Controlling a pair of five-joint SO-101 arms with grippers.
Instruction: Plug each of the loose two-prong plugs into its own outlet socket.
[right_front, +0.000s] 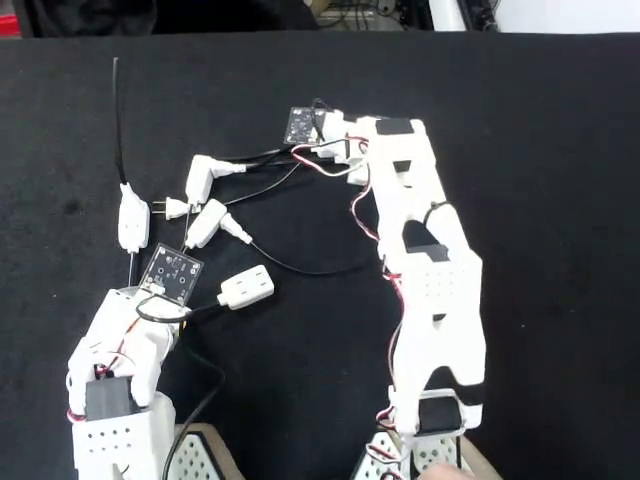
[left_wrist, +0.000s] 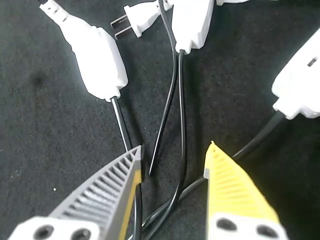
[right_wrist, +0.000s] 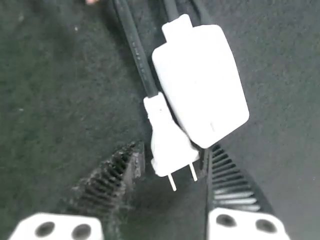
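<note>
In the right wrist view a small white two-prong plug (right_wrist: 170, 145) lies against a white socket block (right_wrist: 205, 95), prongs toward the camera. My right gripper (right_wrist: 172, 147) is open, its black fingers (right_wrist: 122, 167) on either side of that plug, with a small gap on one side. In the high view the same plug (right_front: 228, 168) and block (right_front: 200, 183) lie at the upper middle, mostly hidden under my right gripper. My left gripper (left_wrist: 176, 146) is open over black cords (left_wrist: 180, 100). Ahead of it lie a long white inline socket (left_wrist: 97, 60) and a second pronged plug (left_wrist: 135, 17).
A white multi-outlet block (right_front: 247, 288) lies right of the left arm (right_front: 120, 350), and another white socket body (right_front: 205, 225) sits just above it. Black cords cross the black cloth between the arms. The right arm (right_front: 430, 280) stretches from the front edge to the middle.
</note>
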